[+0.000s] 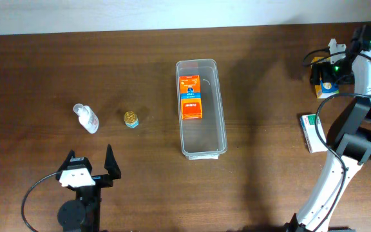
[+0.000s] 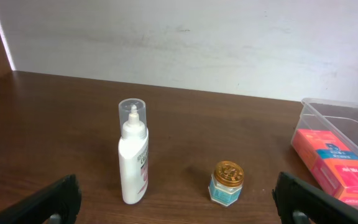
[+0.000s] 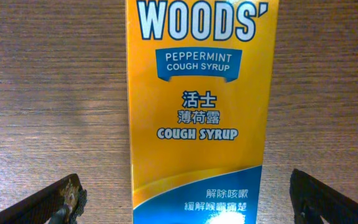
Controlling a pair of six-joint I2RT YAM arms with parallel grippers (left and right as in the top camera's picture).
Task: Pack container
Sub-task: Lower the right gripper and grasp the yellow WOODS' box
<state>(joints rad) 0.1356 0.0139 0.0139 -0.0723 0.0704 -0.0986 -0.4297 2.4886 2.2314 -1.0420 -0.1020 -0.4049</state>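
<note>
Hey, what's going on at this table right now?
Two robot arms are packing a clear container, which holds one orange box so far. The right gripper is open, with its fingers either side of a yellow cough syrup box but not gripping it. The left gripper is open and empty, facing a white bottle and a small gold-lidded jar that are outside the container.
</note>
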